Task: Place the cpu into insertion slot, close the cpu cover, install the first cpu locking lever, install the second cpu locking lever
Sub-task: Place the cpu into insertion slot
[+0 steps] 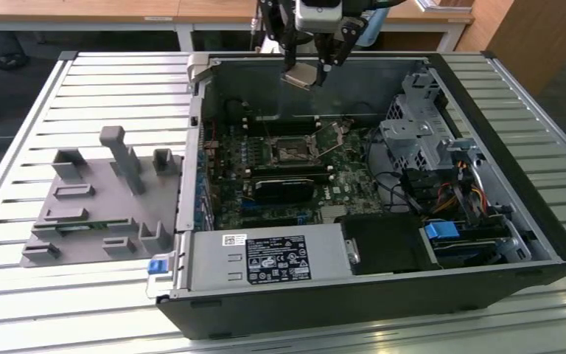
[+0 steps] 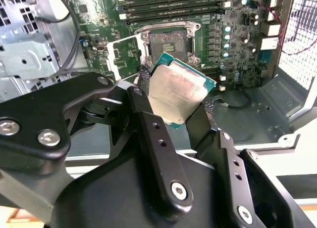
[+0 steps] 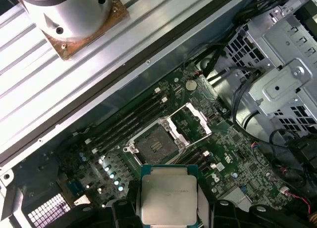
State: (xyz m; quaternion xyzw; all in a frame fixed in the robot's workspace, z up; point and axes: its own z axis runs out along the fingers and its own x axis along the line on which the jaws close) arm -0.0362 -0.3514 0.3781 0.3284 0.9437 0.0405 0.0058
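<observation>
Cpu (image 2: 181, 92) held by the hand (image 2: 176, 89), seemingly above the insertion slot (image 3: 154, 146).

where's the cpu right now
In the exterior view the cpu is gripped in the claw, high above the open case, not yet in the insertion slot below.

You have soft, even light across the pale slatted worktop (image 1: 116, 81); inside the computer case (image 1: 362, 313) it falls dimmer, and the chip (image 3: 168, 196) gleams faintly.
</observation>
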